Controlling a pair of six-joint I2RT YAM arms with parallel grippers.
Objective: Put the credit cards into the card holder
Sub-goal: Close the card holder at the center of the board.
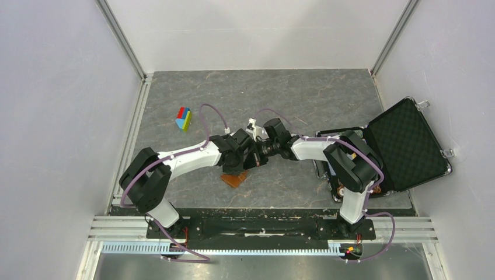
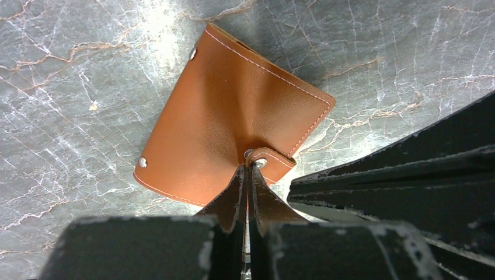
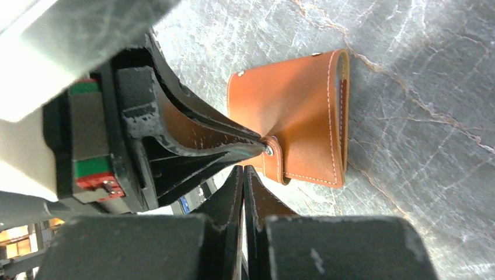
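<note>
Both arms lean in over the middle of the grey marbled tabletop (image 1: 303, 93) and meet nose to nose, wrists nearly touching. Under them, a bit left of centre and toward the near edge, is the small brown leather folding wallet (image 2: 230, 114). From above only its near corner pokes out below the left wrist. It's folded shut, w/ the short tab wrapped round one edge and a silver snap on it. There are two more small metal studs on the cover, and pale stitching runs along the border.

Left gripper (image 2: 247, 172): fingers pressed together, tips right at the snap tab. The leather puckers in creases that run toward that spot, so it looks to be nipping the wallet there. Can't tell whether it has the tab alone or the cover too. The tab side seems pulled up a little while the far part of the wallet sits on the tabletop.

Right gripper (image 3: 243, 171): fingers also pressed together, nothing between them. Its tips sit just beside the tab, on the opp. side from the left fingertips. Touching or a hair apart, can't tell.

Off to the right, well apart from the wallet, is a big black hard case (image 1: 408, 143), lid open, w/ egg-crate foam lining showing. On the far left there's a small cluster of coloured blocks (image 1: 184, 118) in red, blue, yellow and green, also well clear of the arms.
</note>
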